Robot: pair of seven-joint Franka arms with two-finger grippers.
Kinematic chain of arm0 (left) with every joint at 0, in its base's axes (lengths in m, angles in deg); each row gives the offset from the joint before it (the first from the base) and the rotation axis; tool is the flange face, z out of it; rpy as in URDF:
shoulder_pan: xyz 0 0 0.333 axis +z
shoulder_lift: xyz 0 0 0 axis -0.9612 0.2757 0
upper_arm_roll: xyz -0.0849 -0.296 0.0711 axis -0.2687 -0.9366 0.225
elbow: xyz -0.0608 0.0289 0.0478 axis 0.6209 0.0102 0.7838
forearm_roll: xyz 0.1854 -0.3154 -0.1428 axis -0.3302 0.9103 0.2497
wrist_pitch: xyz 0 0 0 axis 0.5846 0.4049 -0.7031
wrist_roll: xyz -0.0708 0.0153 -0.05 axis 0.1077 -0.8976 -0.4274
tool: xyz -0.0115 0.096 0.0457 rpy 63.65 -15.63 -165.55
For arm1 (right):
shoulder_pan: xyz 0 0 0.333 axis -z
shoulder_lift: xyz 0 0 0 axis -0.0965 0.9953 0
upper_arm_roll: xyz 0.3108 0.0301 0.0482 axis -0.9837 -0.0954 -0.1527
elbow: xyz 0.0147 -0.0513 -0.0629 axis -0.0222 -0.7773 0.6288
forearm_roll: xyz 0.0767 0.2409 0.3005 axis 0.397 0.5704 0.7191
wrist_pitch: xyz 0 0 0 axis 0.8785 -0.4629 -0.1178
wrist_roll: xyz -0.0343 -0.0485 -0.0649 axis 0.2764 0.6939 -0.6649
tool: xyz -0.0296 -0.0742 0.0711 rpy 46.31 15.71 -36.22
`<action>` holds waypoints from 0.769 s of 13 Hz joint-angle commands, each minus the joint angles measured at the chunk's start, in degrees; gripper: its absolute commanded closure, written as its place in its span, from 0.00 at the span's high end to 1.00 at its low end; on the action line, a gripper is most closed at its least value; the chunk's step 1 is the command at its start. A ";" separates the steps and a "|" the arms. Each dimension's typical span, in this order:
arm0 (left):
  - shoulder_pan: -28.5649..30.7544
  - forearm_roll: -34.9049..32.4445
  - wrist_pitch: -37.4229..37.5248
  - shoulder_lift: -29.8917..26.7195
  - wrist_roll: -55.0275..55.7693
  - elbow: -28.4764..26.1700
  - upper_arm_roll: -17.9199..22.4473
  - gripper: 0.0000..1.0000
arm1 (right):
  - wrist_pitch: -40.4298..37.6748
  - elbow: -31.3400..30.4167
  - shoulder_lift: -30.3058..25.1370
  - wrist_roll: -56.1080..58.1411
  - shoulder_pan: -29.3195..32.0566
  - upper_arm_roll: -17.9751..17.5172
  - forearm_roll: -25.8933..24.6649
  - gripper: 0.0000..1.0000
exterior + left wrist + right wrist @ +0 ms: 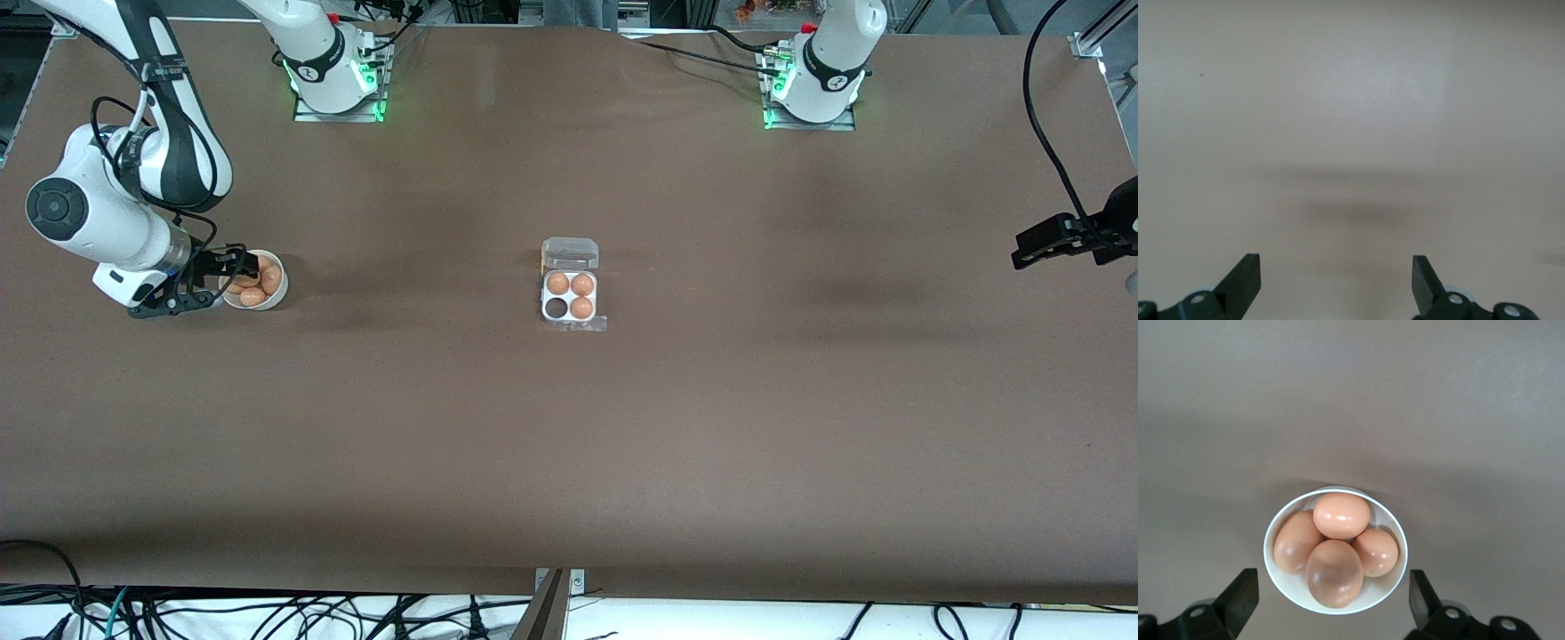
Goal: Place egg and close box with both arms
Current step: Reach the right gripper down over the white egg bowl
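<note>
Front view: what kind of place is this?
Likely a robotics lab bench: two white arms bolted to a brown-covered table, loose black cables along its near edge, and staged props, a white four-cell egg carton and round white bowl of eggs.

A robotics lab is showing here: two large white robot arms with black joint bands [133, 196] are standing bolted to metal base plates glowing green [338, 107] on a wide brown-covered table [569, 444], while loose black cables [267, 613] are trailing along its edge
</note>
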State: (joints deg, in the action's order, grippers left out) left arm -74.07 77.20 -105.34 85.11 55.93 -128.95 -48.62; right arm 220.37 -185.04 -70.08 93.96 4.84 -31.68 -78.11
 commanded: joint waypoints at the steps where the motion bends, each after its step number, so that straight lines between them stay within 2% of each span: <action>1: 0.25 -0.70 0.45 -0.29 -0.95 0.58 -0.45 1.00 | 3.85 -3.71 -0.50 1.53 0.34 -0.28 0.47 1.00; 7: -0.10 -0.44 0.36 0.24 -0.87 0.50 -0.63 1.00 | 4.90 -4.34 0.90 1.62 0.43 -0.10 0.47 0.99; 10: -0.62 -0.44 0.36 0.33 -0.87 0.32 -0.72 1.00 | 4.99 -4.34 1.25 1.53 0.43 -0.10 0.56 0.86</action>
State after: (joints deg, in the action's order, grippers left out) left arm -74.32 77.20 -105.34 85.34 55.93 -128.95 -49.22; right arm 224.30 -188.59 -68.53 94.26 4.82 -31.73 -78.11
